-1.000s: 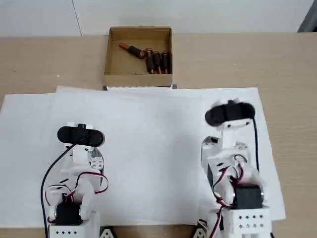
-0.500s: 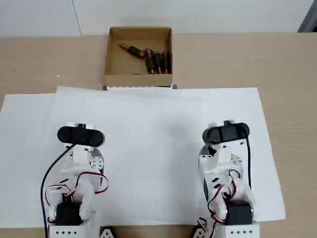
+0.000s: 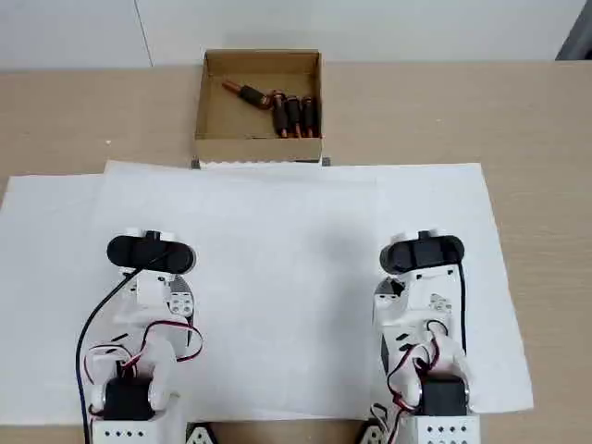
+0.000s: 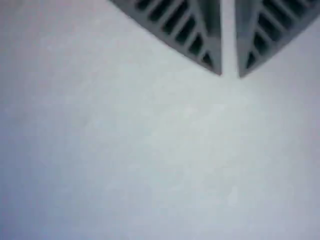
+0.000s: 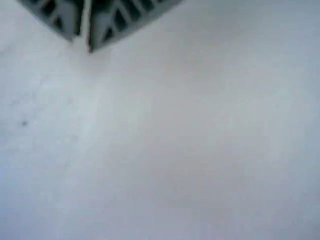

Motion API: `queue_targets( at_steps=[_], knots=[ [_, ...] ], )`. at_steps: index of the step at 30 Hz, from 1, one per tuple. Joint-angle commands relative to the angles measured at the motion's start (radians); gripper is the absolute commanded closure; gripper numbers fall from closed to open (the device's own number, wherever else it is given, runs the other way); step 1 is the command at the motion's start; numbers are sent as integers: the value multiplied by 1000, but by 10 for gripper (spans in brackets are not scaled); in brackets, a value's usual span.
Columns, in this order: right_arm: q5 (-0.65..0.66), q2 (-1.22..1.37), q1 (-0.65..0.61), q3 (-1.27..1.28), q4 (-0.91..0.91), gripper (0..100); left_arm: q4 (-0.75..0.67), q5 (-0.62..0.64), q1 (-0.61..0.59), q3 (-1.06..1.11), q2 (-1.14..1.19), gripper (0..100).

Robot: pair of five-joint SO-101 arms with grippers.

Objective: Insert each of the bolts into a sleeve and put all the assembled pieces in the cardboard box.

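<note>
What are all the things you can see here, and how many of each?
table: 1, light wood, under everything.
paper: white overlapping sheets, on the table's near part.
cardboard box: 1, brown, on the table beyond the paper.
assembled pieces: 4, dark sleeves with coppery bolts, inside the cardboard box; three side by side, one slanted.
arms: 2, white and black, at the paper's near edge, apart.
left gripper: 1, grey, shut, over paper.
right gripper: 1, grey, shut, over paper.

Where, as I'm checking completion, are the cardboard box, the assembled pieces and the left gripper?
cardboard box (image 3: 259, 150), high view, near wall.
assembled pieces (image 3: 294, 115), high view, middle piece.
left gripper (image 4: 229, 70), left wrist view, top edge.
</note>
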Motion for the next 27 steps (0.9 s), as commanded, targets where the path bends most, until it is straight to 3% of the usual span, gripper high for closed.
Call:
queue_targets(
  at_steps=[1, 27],
  knots=[
    [11, -15, 47, 11, -19, 995, -3, 9, -3, -4, -11, 994],
    [12, -15, 71, 37, -19, 995, -3, 9, -3, -4, -11, 994]
  ],
)
